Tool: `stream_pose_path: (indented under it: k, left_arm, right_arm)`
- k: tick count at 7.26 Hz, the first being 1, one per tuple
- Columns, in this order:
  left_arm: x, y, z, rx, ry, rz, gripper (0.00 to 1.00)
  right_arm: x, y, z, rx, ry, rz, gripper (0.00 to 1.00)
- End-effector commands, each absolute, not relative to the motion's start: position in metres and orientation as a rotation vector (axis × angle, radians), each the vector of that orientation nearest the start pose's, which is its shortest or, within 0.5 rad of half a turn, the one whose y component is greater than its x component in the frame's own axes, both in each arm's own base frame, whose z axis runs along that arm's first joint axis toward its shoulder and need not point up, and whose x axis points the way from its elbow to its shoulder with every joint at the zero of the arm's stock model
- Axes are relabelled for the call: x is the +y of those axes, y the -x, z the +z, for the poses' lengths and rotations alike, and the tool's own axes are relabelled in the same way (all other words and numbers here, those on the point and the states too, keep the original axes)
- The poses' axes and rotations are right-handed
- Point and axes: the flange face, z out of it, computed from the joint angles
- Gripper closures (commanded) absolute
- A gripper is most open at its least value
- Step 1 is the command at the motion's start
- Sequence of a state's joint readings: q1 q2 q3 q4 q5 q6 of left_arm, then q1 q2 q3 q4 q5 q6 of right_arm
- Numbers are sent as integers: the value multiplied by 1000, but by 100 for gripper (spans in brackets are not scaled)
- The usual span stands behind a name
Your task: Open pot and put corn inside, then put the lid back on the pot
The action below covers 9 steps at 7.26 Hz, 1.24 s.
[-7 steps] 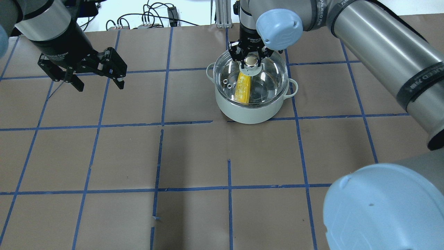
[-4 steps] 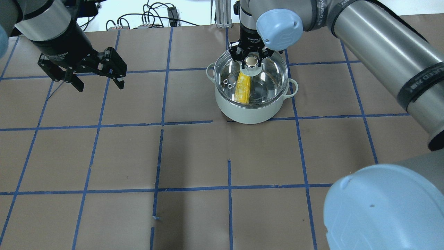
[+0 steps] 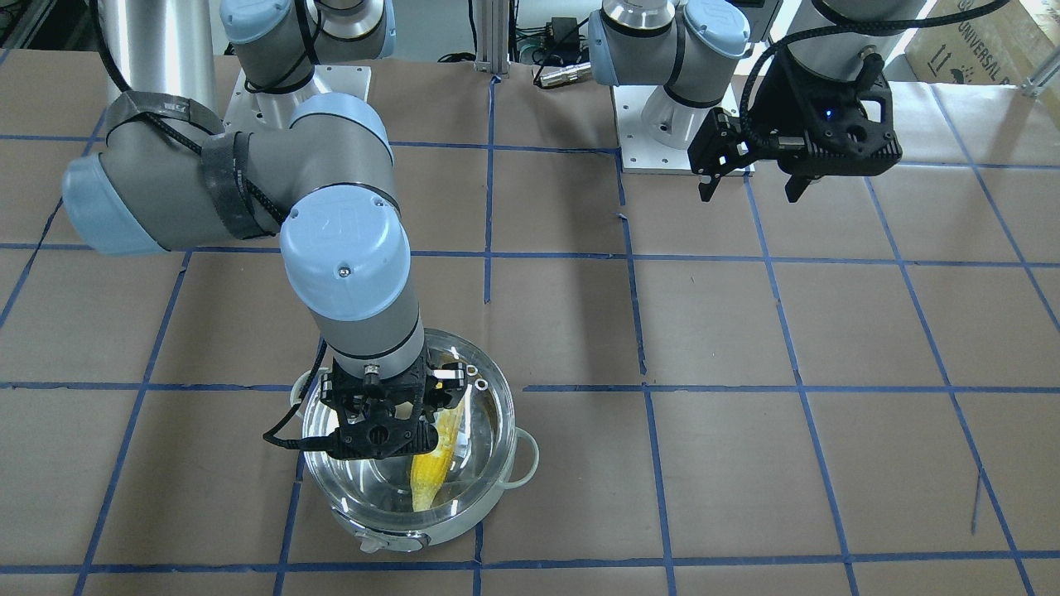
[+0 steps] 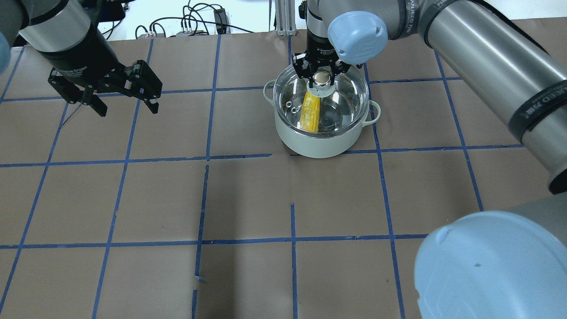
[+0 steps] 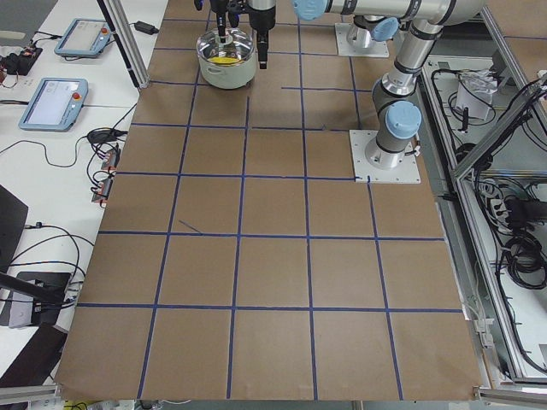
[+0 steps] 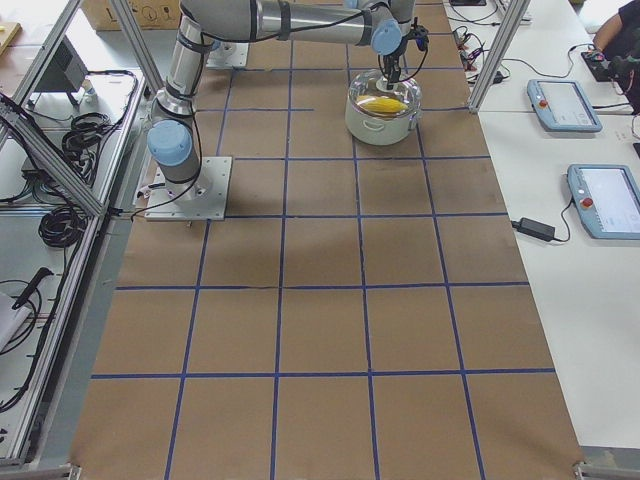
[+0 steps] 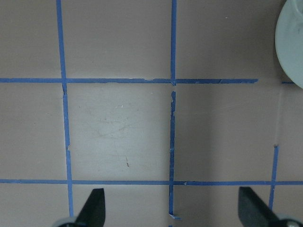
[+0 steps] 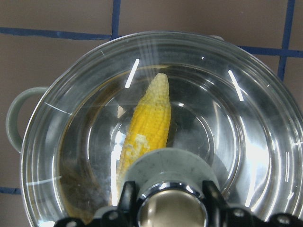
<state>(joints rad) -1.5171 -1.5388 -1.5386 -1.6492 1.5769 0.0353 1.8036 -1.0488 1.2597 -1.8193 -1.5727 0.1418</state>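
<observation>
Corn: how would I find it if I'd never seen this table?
On the brown table with blue tape lines, find the pale pot. Under its clear glass lid lies the corn. It is the only bright yellow thing there.

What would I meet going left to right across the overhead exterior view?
left gripper → pot → blue joint cap of the right arm. The lid, corn and right gripper overlap the pot, so they are left unordered.

The pot (image 4: 316,141) has a smooth, pale, enamel-like outside and a shiny steel lining. The lid (image 4: 347,95) is clear, glossy glass with a polished, metal-looking knob (image 4: 322,79). The corn (image 4: 310,113) looks bumpy and matt. Beneath lies matt brown paper (image 4: 248,199) crossed by blue tape (image 4: 293,230).
</observation>
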Motion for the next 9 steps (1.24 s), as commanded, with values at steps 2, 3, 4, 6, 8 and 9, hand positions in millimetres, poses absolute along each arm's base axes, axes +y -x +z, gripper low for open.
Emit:
stream_pose_path:
  k: [2,3,4,6,8,9]
  left_arm:
    - [-483,107,511,3136,29,24,0]
    - [-483,107,511,3136,29,24,0]
    - [-482,107,512,3136,29,22,0]
    - [-483,107,511,3136,29,24,0]
    - [-482,107,512,3136,29,22,0]
    - [-482,107,512,3136,29,22,0]
  right_arm:
    - [-649,-291,349,3138,147,-51,44]
    - [-649,-290,350,3139,156,-54,4]
    - [-649,-288,350,3149,157,-58,0]
    - [-648,-287,352,3157,150,-58,0]
    - [-647,-285,364,3166,147,-75,0]
    - [-640,-283,391,3169,152,-143,0]
